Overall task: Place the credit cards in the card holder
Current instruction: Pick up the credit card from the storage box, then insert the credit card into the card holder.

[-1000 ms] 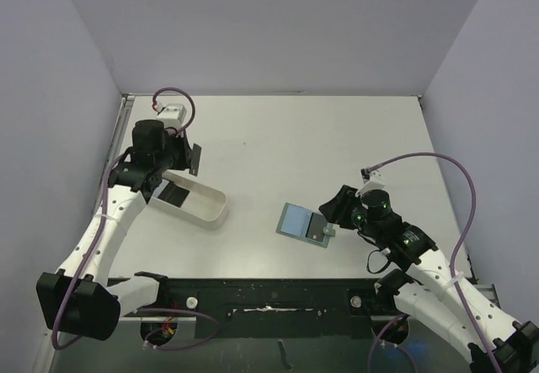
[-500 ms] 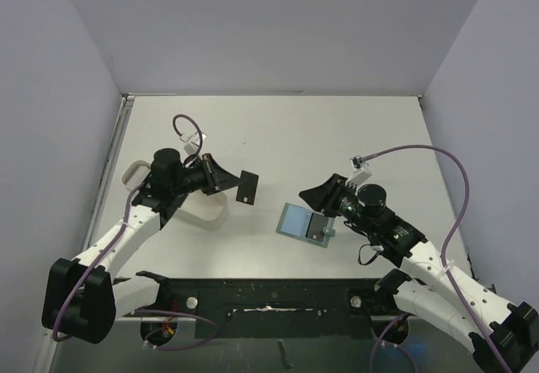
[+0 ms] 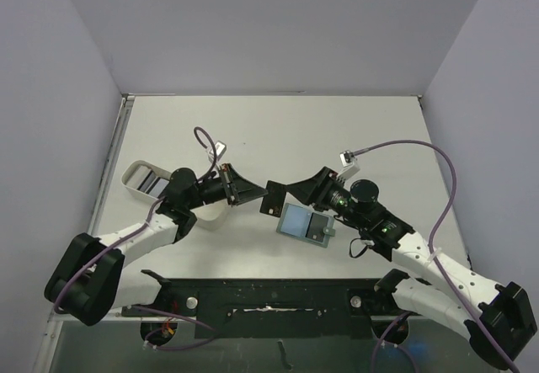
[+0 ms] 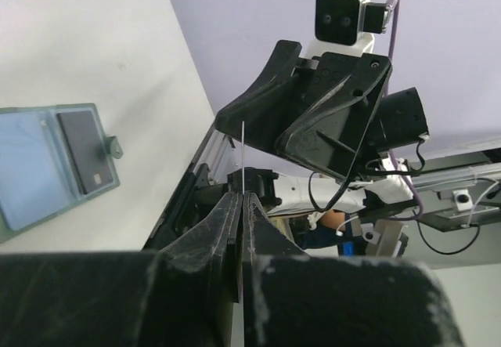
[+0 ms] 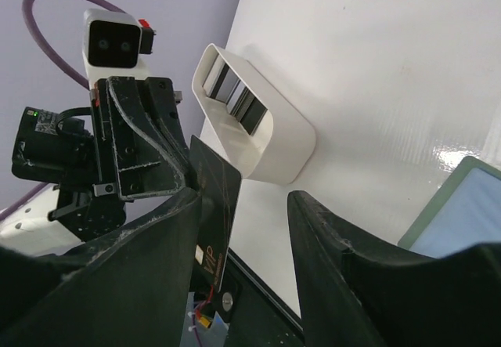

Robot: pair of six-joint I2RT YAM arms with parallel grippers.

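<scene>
My left gripper [image 3: 259, 194] is shut on a dark credit card [image 3: 274, 198] and holds it in the air just left of the card holder [image 3: 295, 220]. In the left wrist view that card [image 4: 243, 147] shows edge-on above the shut gripper [image 4: 243, 200]. My right gripper [image 3: 296, 191] is open and faces the left one. In the right wrist view the card [image 5: 215, 206] stands between the right gripper's [image 5: 244, 206] jaws, close against one finger, with a wide gap to the other. The card holder [image 4: 31, 176] lies open on the table with another dark card [image 4: 82, 151] in it.
A white oblong tray [image 3: 141, 173] stands at the left of the table; the right wrist view shows more cards [image 5: 232, 96] inside it. The table's black front rail [image 3: 269, 293] runs near the holder. Purple walls enclose the table.
My left arm has swung right from the white tray, carrying the card to mid-table. My right gripper has risen off the holder and turned left to meet the card.
</scene>
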